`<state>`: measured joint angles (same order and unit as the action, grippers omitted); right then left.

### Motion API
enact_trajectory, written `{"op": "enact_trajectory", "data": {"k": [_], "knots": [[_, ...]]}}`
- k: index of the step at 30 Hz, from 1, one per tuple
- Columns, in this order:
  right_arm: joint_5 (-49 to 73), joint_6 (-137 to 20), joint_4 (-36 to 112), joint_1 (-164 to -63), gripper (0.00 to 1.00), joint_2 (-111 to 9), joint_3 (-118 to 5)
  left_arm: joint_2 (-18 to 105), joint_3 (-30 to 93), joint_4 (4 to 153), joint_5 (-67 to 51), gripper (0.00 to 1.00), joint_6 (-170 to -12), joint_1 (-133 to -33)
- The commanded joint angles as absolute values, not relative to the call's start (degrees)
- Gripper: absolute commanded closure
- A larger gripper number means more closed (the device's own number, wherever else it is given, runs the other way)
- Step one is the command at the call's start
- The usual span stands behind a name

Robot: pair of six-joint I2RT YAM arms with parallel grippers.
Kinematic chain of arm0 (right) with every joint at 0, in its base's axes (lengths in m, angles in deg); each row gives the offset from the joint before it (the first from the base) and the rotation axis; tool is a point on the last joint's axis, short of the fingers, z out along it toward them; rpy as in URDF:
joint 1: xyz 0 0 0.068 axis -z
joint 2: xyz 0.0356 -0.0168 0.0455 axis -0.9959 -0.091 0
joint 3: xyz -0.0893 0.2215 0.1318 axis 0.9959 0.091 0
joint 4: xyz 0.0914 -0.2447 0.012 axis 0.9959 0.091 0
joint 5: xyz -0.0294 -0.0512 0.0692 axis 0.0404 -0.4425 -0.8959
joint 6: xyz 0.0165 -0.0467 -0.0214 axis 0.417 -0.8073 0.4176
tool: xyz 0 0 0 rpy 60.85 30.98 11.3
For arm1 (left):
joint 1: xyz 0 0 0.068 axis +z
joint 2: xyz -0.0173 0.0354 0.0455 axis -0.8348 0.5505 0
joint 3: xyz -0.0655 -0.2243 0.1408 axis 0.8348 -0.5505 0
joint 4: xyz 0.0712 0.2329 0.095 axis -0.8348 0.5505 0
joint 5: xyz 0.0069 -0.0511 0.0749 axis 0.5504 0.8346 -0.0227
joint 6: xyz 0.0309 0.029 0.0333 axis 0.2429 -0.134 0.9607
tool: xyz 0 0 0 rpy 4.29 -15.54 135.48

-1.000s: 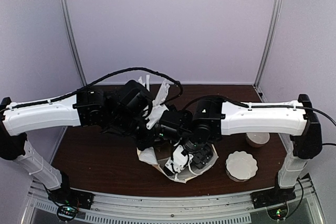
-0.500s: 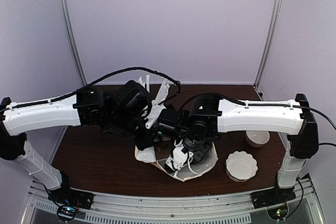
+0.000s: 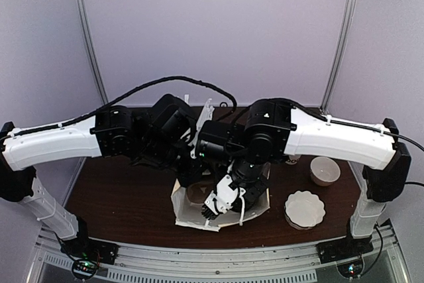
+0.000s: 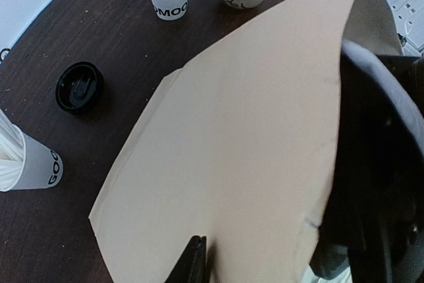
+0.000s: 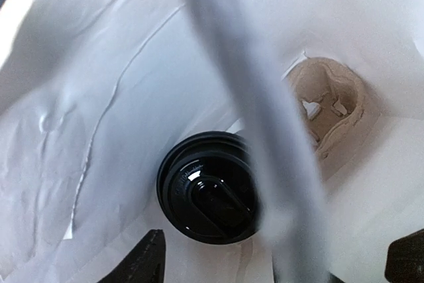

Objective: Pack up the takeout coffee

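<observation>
Right wrist: takeout coffee (image 5: 209, 193) inside bag (image 5: 99, 97); top view hides it.

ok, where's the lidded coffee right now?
The takeout coffee stands inside the paper bag, seen from above in the right wrist view, just left of the tan cup carrier.

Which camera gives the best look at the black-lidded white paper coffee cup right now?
The right wrist view: it looks straight down into the white paper bag at the cup's round black plastic lid. The top external view hides it under the right arm; the left wrist view shows tan paper, not the cup.
</observation>
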<state>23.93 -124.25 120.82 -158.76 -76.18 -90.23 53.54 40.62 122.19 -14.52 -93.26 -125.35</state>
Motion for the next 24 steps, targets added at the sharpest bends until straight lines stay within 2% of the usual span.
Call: {"op": "enact_trajectory", "data": {"k": [1, 3, 11, 17, 24], "knots": [[25.03, -122.47, 119.9, -158.86, 0.38, -75.0, -86.57, 53.45, 41.53, 121.5, -13.96, 0.83, -92.22, -125.64], [27.17, -121.7, 116.76, -158.81, 0.34, -74.93, -84.4, 53.34, 41.4, 121.34, -13.34, 0.83, -92.36, -125.67], [30.82, -119.65, 111.43, -156.43, 0.35, -78.82, -83.94, 53.17, 40.61, 119.55, -10.77, 0.82, -91.88, -125.68], [30.98, -119.02, 113.05, -153.57, 0.41, -82.94, -86.19, 52.66, 40.04, 119.05, -10.37, 0.82, -91.48, -125.63], [32.1, -119.89, 114.63, -151.86, 0.43, -85.59, -84.68, 52.23, 39.38, 118.56, -11.2, 0.82, -91.51, -125.68]]}}
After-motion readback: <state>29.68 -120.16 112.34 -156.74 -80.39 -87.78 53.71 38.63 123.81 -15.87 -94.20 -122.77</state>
